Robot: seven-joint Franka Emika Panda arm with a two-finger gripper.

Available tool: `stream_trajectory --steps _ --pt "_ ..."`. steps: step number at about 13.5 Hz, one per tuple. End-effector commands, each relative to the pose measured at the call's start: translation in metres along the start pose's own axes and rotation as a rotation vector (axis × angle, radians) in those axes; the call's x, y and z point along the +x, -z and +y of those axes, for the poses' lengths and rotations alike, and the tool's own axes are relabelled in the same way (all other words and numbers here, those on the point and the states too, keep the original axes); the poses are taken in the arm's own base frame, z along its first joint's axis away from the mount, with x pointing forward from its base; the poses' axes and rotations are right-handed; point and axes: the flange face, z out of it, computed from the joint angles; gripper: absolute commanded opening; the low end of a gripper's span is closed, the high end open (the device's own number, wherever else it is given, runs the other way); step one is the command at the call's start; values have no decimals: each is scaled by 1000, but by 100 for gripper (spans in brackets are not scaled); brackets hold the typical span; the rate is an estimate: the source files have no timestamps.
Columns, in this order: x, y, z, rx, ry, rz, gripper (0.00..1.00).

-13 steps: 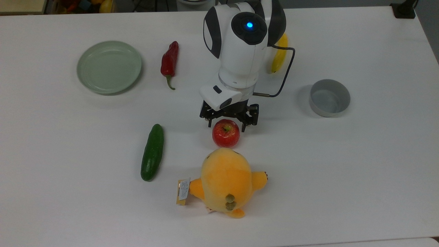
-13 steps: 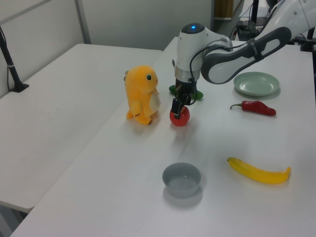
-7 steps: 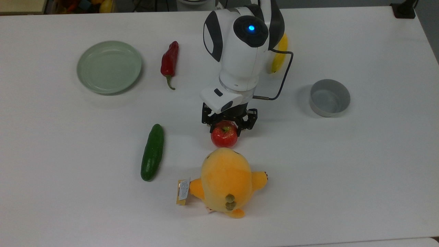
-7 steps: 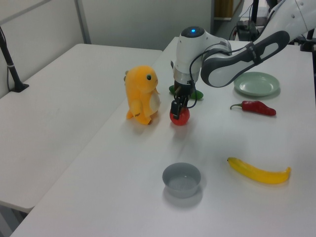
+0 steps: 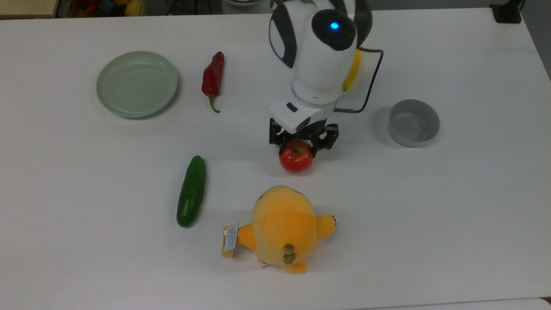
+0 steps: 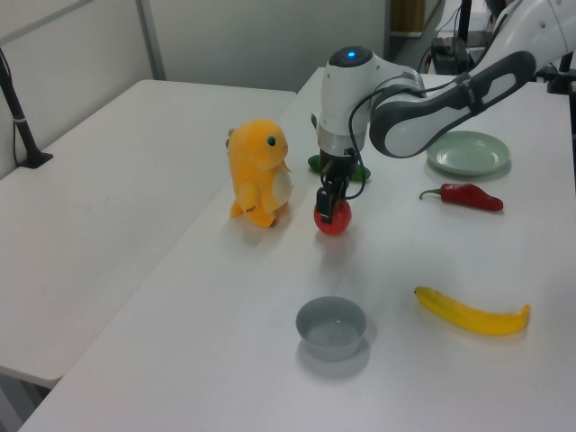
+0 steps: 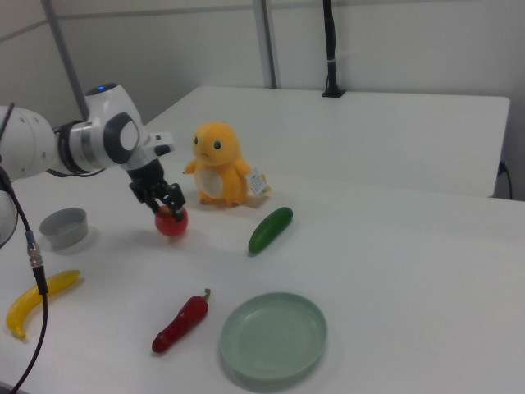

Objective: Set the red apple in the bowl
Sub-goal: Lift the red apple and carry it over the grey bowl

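1. Top view: my gripper sits mid-frame, a bit above centre, with its fingers closed on the apple, one on each side of it. The apple pokes out below the fingers. There's a shadow on the table just under it, but I can't tell from here if it's off the surface.
2. Same view: the bowl is off at the right, well apart from the apple, with nothing in it. The plate is upper left, the chili just right of it, the cucumber lower left of centre, and the plush is low in the middle, below the apple with a gap between them. A bit of the banana peeks out from behind my arm.
3. Left view: the gripper is at frame centre, pinching the apple, which looks slightly clear of the table. The plush stands to the left of it, the bowl is lower centre, and the banana is lower right. The chili and plate are on the right side.
4. Right view: the gripper is left of centre, gripping the apple. The bowl is at far left and the plush is up and right of the apple. The cucumber is centre, the plate and chili are at the bottom, and the banana is lower left.
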Motion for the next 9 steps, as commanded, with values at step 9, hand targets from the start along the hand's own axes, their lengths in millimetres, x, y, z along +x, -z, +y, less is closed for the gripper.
stream_trajectory --steps 9 --pt "-86 133 -141 68 203 79 43"
